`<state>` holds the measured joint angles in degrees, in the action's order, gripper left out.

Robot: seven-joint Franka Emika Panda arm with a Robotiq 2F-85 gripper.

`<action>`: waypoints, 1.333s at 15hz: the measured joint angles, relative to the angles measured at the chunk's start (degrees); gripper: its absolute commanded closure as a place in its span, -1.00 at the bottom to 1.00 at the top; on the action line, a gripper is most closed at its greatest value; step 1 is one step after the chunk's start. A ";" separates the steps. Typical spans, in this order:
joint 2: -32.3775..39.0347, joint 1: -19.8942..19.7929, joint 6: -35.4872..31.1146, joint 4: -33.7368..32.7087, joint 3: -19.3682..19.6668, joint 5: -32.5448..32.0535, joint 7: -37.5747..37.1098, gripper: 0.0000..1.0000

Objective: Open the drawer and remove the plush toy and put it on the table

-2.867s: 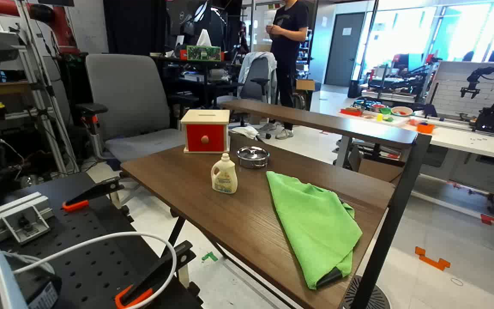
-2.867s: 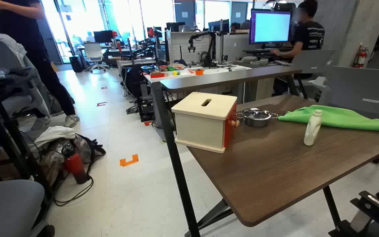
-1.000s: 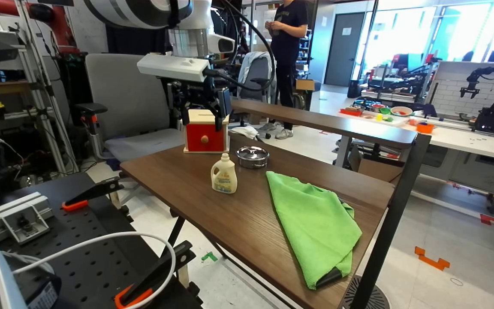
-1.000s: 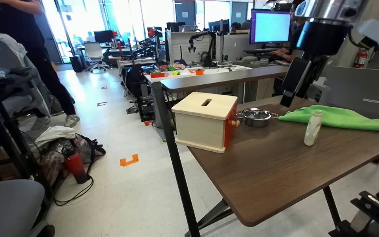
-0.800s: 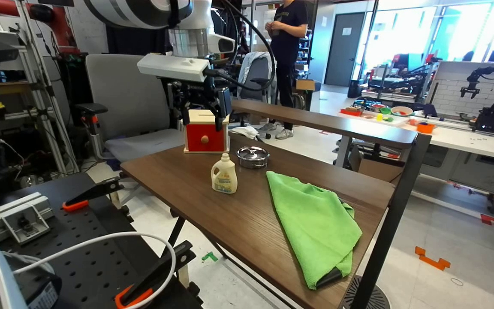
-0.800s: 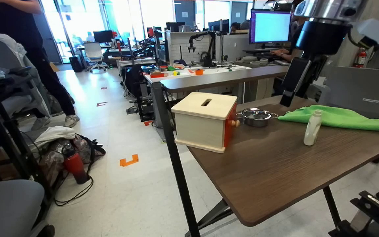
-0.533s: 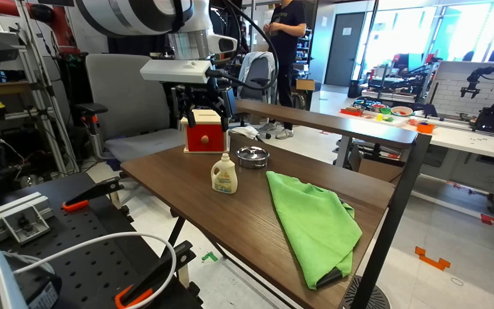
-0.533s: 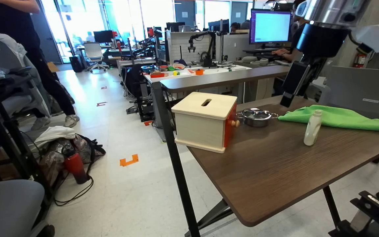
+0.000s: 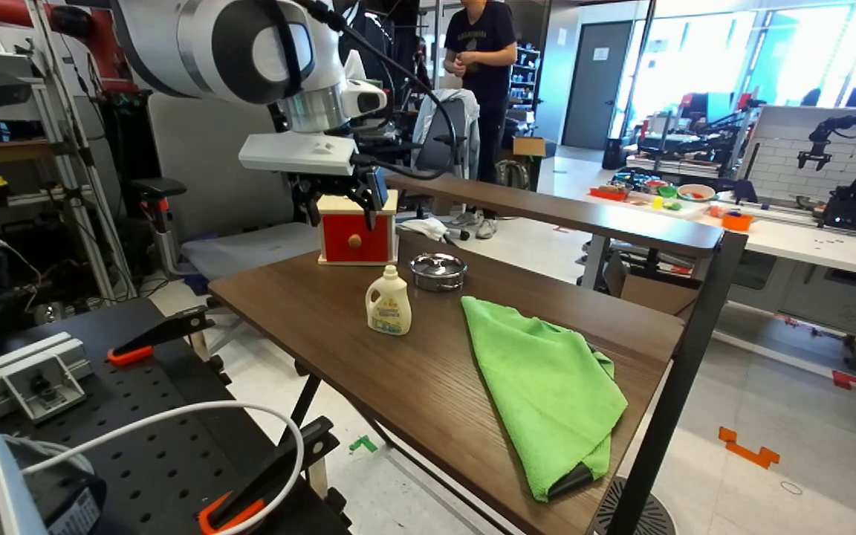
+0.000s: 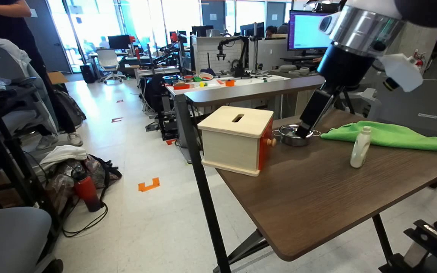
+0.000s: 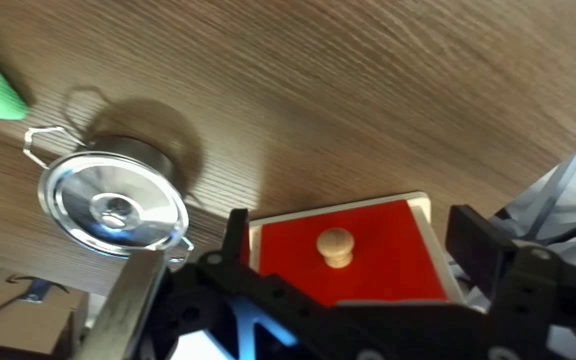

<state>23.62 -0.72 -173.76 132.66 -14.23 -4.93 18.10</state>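
At the left in an exterior view, a black perforated benchtop (image 9: 149, 475) carries black clamps with orange tips (image 9: 164, 332); beyond it stands a grey upholstered office chair (image 9: 205, 171). To the right, a white-and-grey jointed robot arm (image 9: 227, 48) extends from above, ending in a black two-fingered gripper (image 9: 342, 217). The claw is released, its jaws standing wide apart above the long, dark brown, wood-look table (image 9: 428, 386). In both exterior views, a small cube-shaped pale wooden box (image 10: 230, 148) stands at the table's end, its flat red drawer (image 9: 372, 245) closed. In the wrist view, the drawer's round wooden knob (image 11: 335, 242) appears between the two fingers (image 11: 475, 240), apart from both. Next comes a small cream-coloured bottle (image 9: 391, 306) with a loop handle, upright on the table, then a small, round, lidded pot of shiny steel (image 9: 439, 275). Beyond the table stands a person in dark clothing (image 9: 489, 85). Farther right, a bright green folded cloth (image 9: 547, 394) lies on the table, a dark object (image 9: 571, 481) protruding from under its near corner. At the far right, a white-topped bench (image 9: 792, 238) bears a black jointed robot arm (image 9: 848, 206).
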 measured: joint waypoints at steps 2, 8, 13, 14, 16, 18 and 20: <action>3.23 -5.17 0.01 -1.62 -6.56 -0.10 5.75 -1.00; 12.47 -19.40 4.35 -8.96 -19.35 -1.85 26.65 -1.00; 15.75 -22.14 9.33 -13.17 -21.07 -1.35 36.68 -1.00; 15.99 -21.92 9.38 -13.48 -20.78 -1.30 37.05 -1.00; 16.10 -21.03 9.10 -13.95 -19.63 -1.09 37.03 -1.00; 16.11 -19.41 8.10 -14.53 -17.77 -0.33 36.55 -1.00; 16.11 -17.20 6.85 -15.19 -15.40 0.15 34.89 -1.00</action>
<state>39.73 -17.92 -166.91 117.47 -29.63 -4.78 52.99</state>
